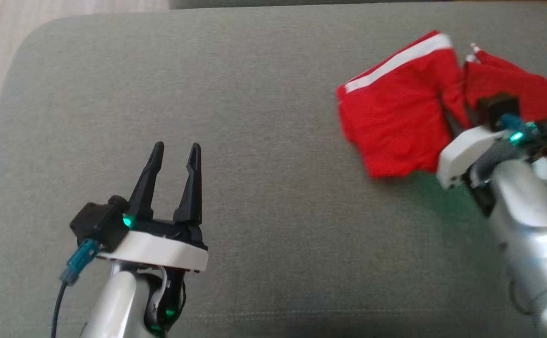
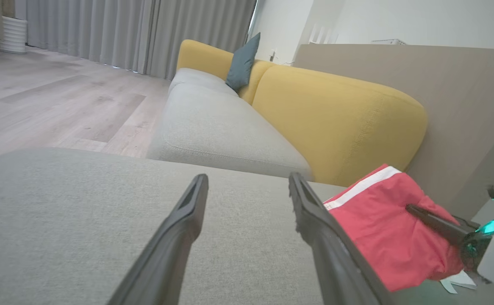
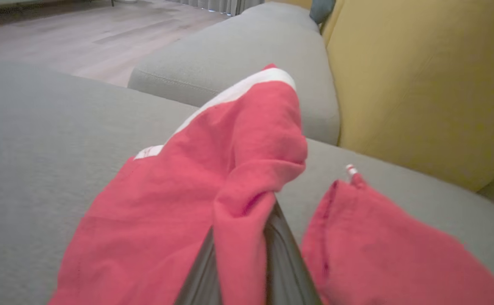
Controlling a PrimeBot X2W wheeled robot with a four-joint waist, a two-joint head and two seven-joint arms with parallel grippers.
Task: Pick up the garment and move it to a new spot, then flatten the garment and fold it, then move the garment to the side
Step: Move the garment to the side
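right pincer (image 3: 242,237) clenched on the red shorts (image 1: 395,112)
i see a fold pinched between its fingers (image 3: 289,271); the shorts lie at the far right of the grey cushion (image 1: 254,211), my left pincer (image 1: 176,152) spread open well apart from them.

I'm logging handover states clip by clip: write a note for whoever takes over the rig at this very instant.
Left gripper: jaws open, holding nothing, over bare grey cushion at the near left.
Right gripper: jaws shut on a fold of the red garment.
Garment: crumpled at the cushion's far right, with its white band along the far edge.
Done: the grasp is made.
Left: carry it to a new spot, flatten it, fold it, then move it to the side.
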